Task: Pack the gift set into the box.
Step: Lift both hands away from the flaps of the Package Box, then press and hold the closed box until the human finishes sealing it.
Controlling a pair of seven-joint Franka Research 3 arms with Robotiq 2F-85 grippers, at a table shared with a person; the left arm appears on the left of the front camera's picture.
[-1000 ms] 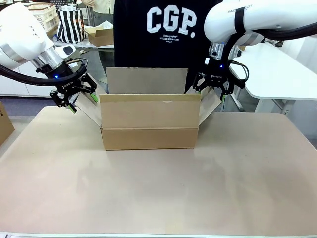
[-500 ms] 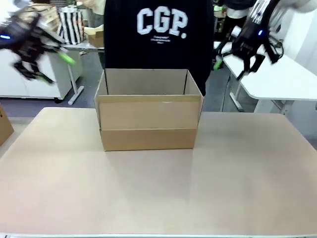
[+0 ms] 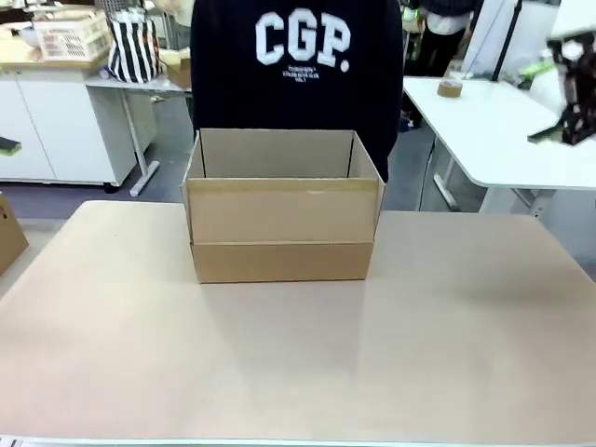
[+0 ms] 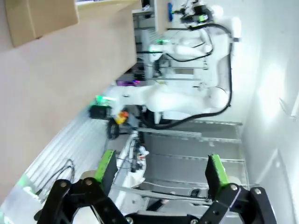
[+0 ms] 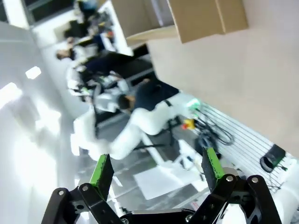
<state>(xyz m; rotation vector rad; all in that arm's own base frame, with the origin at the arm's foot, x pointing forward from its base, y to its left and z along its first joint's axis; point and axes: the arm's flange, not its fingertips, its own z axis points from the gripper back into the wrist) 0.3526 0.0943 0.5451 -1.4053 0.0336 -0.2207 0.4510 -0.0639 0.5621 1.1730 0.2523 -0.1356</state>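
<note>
The box [image 3: 279,228], a plain brown carton, stands open at the middle of the table with its flaps upright. The gift set is out of view. My right gripper [image 3: 573,88] is a blurred dark shape high at the right edge, far from the box. In the right wrist view my right gripper [image 5: 156,170] is open and holds nothing, with the box [image 5: 205,16] far off at the top. My left gripper [image 4: 161,170] is open and holds nothing, and a corner of the box [image 4: 42,16] shows at the top left.
A person in a black printed shirt [image 3: 298,65] stands right behind the box. A white side table [image 3: 484,121] with a tape roll [image 3: 451,88] is at the right. A small carton [image 3: 7,233] sits at the left edge. A white basket [image 3: 70,35] and striped bag [image 3: 133,47] are far left.
Both arms have swung up and outward from the box's sides to the picture's edges. The side flaps, splayed out a second ago, now stand upright.
</note>
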